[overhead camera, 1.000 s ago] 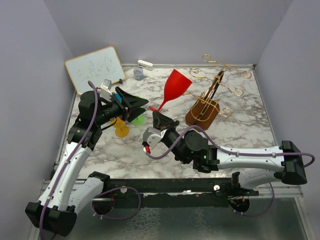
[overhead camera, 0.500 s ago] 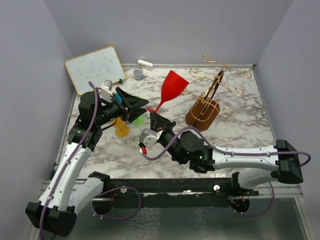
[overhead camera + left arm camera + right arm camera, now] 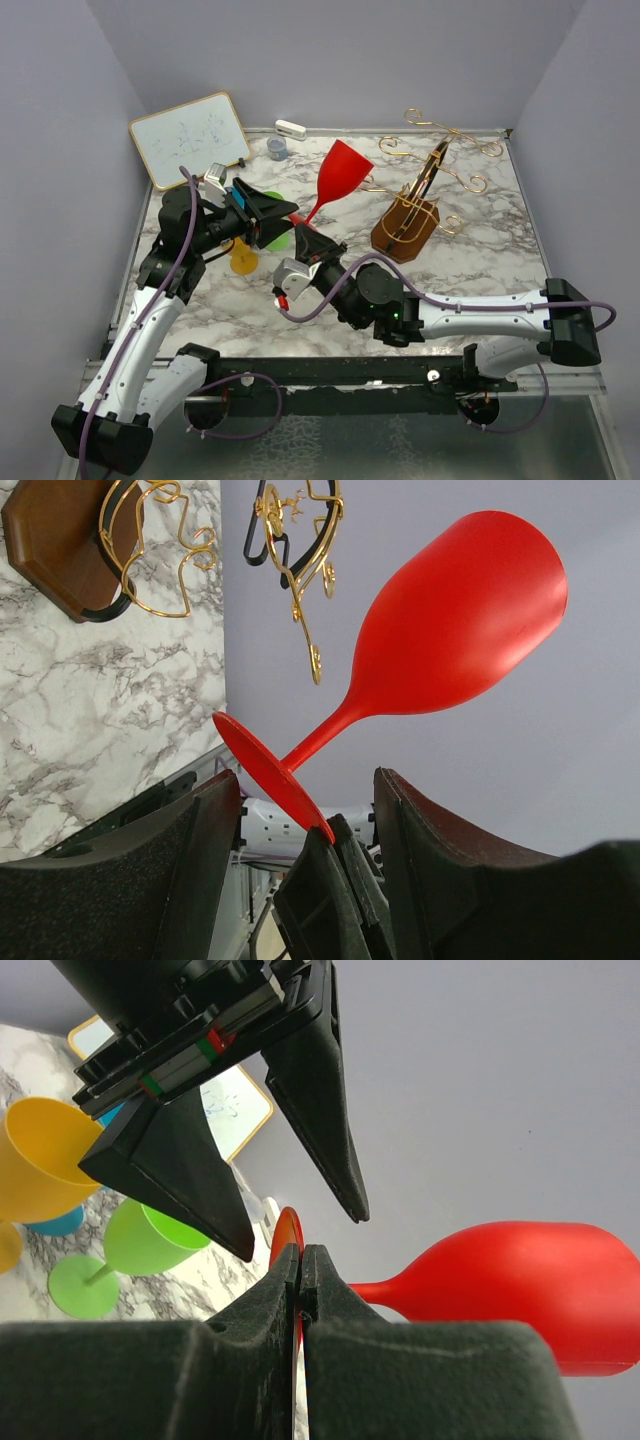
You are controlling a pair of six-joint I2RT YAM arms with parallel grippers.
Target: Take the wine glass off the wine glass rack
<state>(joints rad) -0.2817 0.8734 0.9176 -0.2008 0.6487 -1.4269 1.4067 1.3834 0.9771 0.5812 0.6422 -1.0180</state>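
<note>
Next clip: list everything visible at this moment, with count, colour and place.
wine glass: one, red, tilted in the air, clear of the rack
wine glass rack: one, gold wire on a brown base, right rear of the table
yellow glass: one, yellow, left side, under the left arm
green glass: one, green, beside the yellow one
blue item: one, blue, mostly hidden behind the yellow glass
whiteboard: one, white, rear left corner
small white object: one, white, rear edge
small grey object: one, grey, rear edge
table: one, white-grey marble
left gripper: black, open, by the glass's foot
right gripper: black, shut on the glass's foot
</note>
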